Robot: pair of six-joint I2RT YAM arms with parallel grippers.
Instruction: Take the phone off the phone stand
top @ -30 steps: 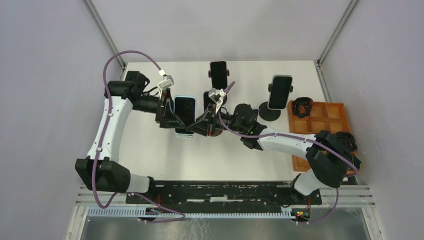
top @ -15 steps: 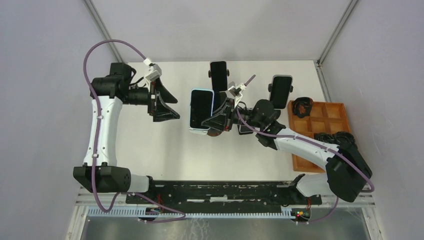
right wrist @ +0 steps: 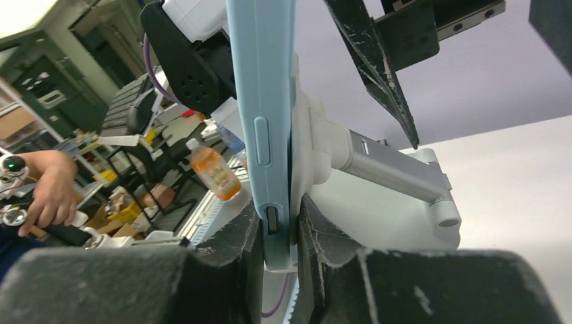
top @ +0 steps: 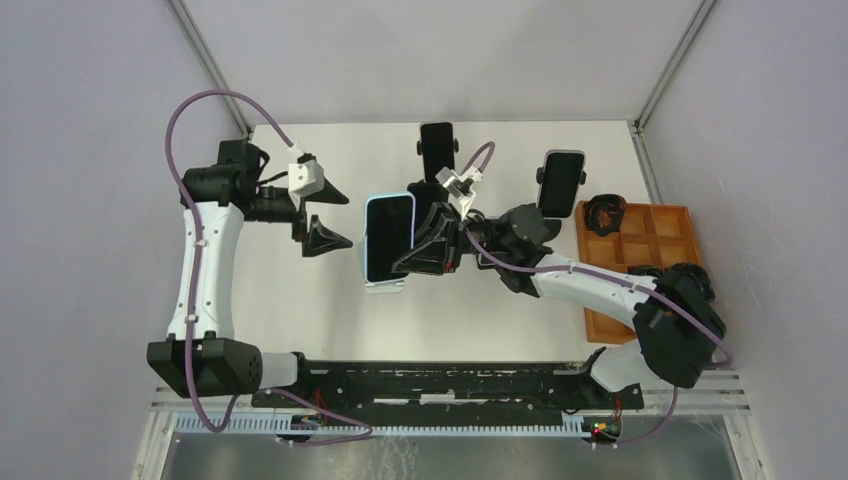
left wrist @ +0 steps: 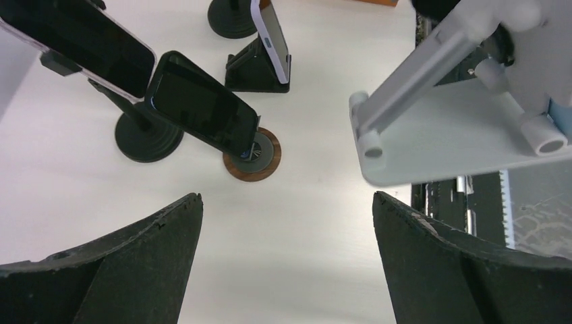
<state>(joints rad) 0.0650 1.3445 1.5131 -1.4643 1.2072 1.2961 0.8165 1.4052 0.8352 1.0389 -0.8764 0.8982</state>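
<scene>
The phone (top: 388, 236) has a light blue case and a dark screen. It is held up in the air above the table's middle, against the white-and-silver phone stand (top: 385, 288). My right gripper (top: 425, 255) is shut on the phone's lower edge. In the right wrist view the right gripper (right wrist: 276, 216) has one finger on the blue case (right wrist: 260, 121) and the other on the stand's white cradle (right wrist: 317, 148) behind it. My left gripper (top: 335, 218) is open and empty, a short way left of the phone. In the left wrist view the left gripper (left wrist: 287, 196) frames bare table, with the stand (left wrist: 438, 128) at the upper right.
Three other phones stand on holders behind: one at the back (top: 437, 150), one on a black round stand (top: 560, 183), and one on a round wooden base (left wrist: 202, 104). A wooden compartment tray (top: 655, 235) sits at the right edge.
My left gripper has opened a little wider and pulled back to the left. My right gripper has kept its hold and shifted the phone slightly left and nearer.
</scene>
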